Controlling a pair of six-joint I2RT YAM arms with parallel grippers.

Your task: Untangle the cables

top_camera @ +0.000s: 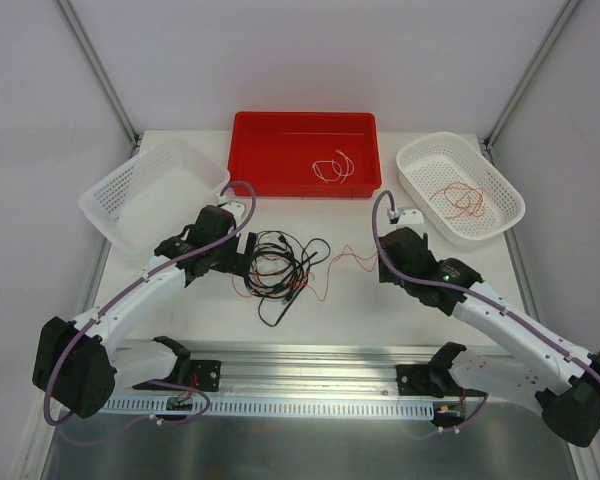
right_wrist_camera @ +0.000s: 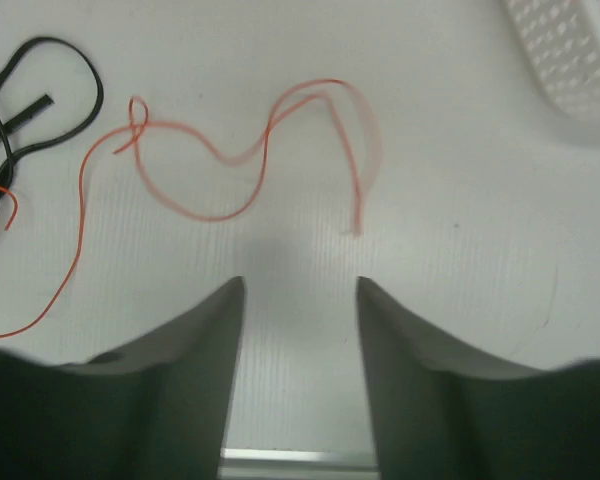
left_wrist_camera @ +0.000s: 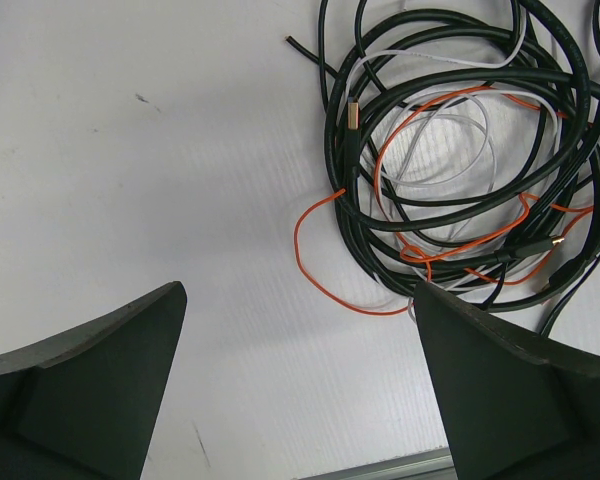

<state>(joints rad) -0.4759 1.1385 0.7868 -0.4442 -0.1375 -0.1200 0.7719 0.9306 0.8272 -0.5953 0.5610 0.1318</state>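
We see our left pincer (left_wrist_camera: pixel 298 295) spread wide and empty above the white tabletop (left_wrist_camera: pixel 130 150). Just ahead and to its right lies the tangle of cables (left_wrist_camera: pixel 430 215): thick black loops wound with thin white and red-orange strands, one black end gold-tipped. Further right, a loose red-orange wire (right_wrist_camera: pixel 242 158) snakes flat. Its blurred end lies just ahead of our right pincer (right_wrist_camera: pixel 300 285), which is parted and grips nothing.

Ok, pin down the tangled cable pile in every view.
Top external: tangled cable pile mid-frame, slightly left of centre.
Left wrist: it fills the upper right.
Right wrist: only its black fringe shows, at the far left edge.
Shared landmark: metal rail, at the bottom of both wrist views.
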